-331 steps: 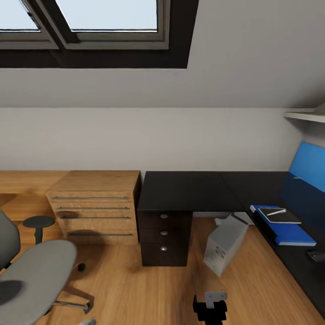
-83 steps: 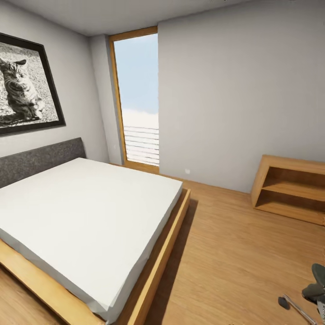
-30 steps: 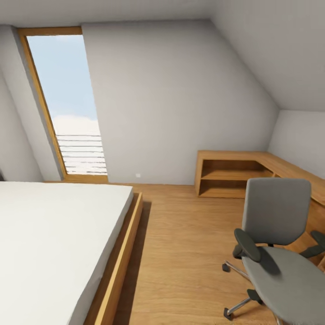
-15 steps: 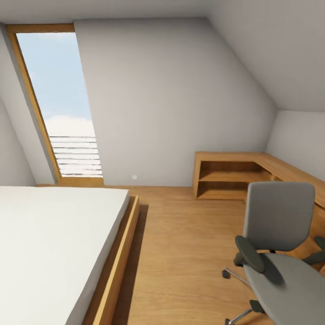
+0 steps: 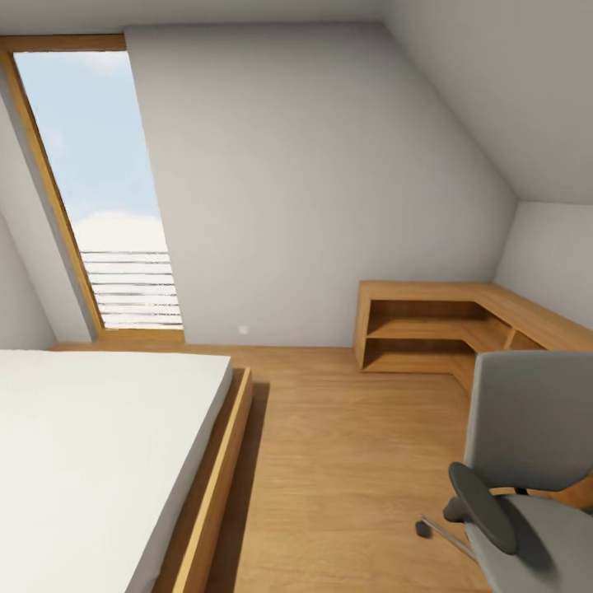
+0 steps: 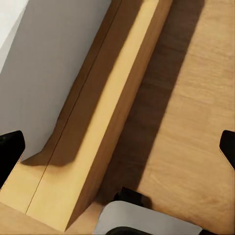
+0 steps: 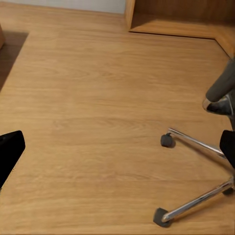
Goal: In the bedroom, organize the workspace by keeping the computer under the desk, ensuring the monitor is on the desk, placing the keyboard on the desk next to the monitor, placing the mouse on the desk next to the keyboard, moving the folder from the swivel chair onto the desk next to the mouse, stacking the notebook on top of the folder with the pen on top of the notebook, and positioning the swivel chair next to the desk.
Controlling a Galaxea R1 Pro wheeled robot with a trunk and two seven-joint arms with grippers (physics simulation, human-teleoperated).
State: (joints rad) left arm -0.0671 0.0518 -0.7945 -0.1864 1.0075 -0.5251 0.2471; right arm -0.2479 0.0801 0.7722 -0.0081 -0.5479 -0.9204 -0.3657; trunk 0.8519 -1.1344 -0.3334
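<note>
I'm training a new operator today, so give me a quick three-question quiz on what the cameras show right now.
1. True or false: something lies on the swivel chair seat.
2. What stands against the far wall, right of the window? A) wooden shelf unit B) wardrobe C) black desk
3. In the head view, which piece of furniture is at the lower left?

Key: 1. False, the visible seat part is bare. 2. A, the wooden shelf unit. 3. The bed.

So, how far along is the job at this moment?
Done: the grey upholstered swivel chair has no folder on the visible part of its seat. In hand: nothing; left fingers and right fingers are spread wide, empty. Left: bringing the chair beside the desk; the desk's layout cannot be judged here.
</note>
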